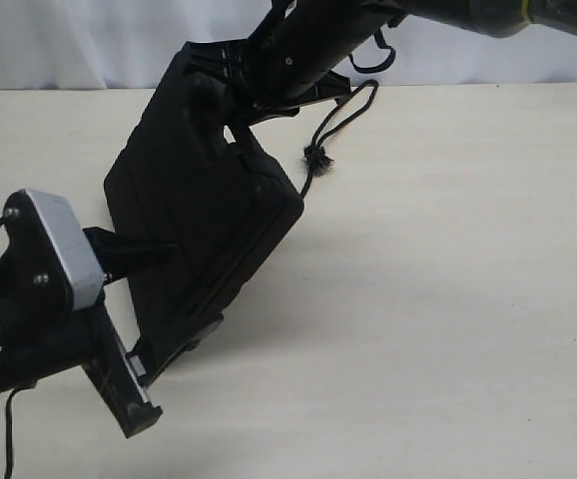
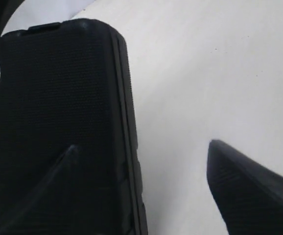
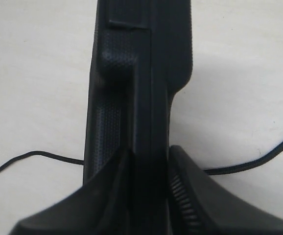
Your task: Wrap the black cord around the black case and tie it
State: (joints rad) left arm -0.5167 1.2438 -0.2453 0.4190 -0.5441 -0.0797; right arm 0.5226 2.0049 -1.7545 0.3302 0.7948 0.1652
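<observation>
The black case (image 1: 204, 215) is held tilted above the table, its handle end raised at the back. My right gripper (image 1: 259, 105) is shut on that raised end, and in the right wrist view its fingers (image 3: 149, 156) pinch the case's edge (image 3: 141, 73). The black cord (image 1: 343, 118) lies on the table right of the case, with a frayed tuft (image 1: 316, 160). It also runs behind the case (image 3: 249, 164). My left gripper (image 1: 159, 329) is open at the case's low corner. One finger (image 2: 58, 181) lies over the case face (image 2: 53, 88) and the other (image 2: 249, 181) stands apart over bare table.
The cream table (image 1: 448, 299) stretches wide to the right and front of the case. A white backdrop (image 1: 69, 40) closes the far side. A thin black wire (image 1: 9, 429) hangs by the left arm.
</observation>
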